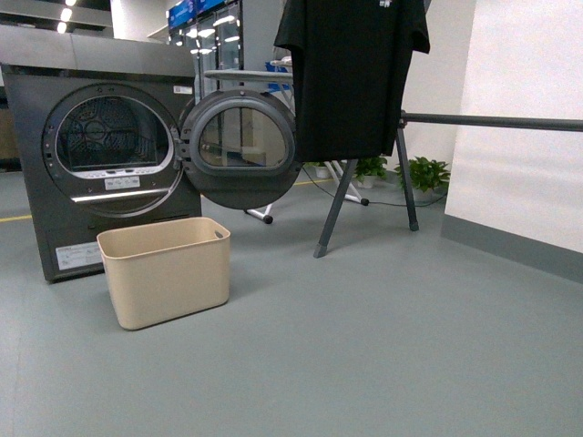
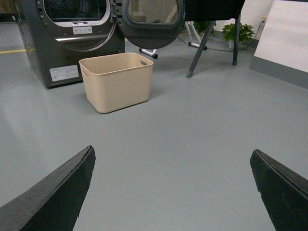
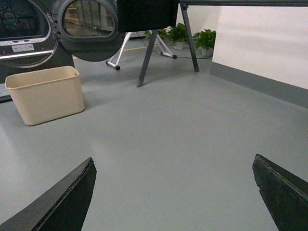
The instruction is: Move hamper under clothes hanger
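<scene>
Evenly bright overhead light, soft shadows, sharp focus.

Laundry room: dryer (image 1: 109,196), clothes hanger (image 1: 492,120)

Dark grey dryer (image 1: 100,155), door (image 1: 241,150) open — potted plants (image 1: 428,173) by white wall (image 1: 519,182).

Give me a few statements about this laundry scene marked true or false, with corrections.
1. The hamper stands on the floor in front of the dryer. True.
2. The dryer door is shut. False: it is swung open.
3. The hamper sits under the clothes rack. False: in the front view it stands left of the rack, by the dryer.
4. A black T-shirt hangs on the rack. True.
5. The left gripper grips the hamper. False: it is open and apart from it.
</scene>
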You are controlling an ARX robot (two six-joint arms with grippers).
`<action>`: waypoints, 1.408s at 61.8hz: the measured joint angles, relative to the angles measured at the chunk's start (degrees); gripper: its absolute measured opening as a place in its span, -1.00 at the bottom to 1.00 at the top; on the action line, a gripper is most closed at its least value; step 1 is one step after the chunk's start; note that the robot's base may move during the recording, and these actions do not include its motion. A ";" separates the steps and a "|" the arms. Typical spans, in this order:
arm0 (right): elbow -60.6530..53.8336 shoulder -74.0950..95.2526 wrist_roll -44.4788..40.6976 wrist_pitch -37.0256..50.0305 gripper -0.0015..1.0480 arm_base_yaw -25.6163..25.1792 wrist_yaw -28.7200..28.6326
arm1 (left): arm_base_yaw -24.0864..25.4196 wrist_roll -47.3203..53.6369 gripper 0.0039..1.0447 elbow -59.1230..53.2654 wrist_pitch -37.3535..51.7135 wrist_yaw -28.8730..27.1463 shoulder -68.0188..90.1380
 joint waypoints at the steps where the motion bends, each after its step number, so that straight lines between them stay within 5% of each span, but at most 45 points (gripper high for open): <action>1: 0.00 0.00 0.00 0.00 0.85 0.00 0.00 | 0.00 0.00 0.88 0.00 0.00 0.02 0.02; 87: -0.02 0.00 -0.02 -0.07 0.85 0.00 -0.02 | 0.00 0.00 0.88 0.00 0.00 -0.02 -0.02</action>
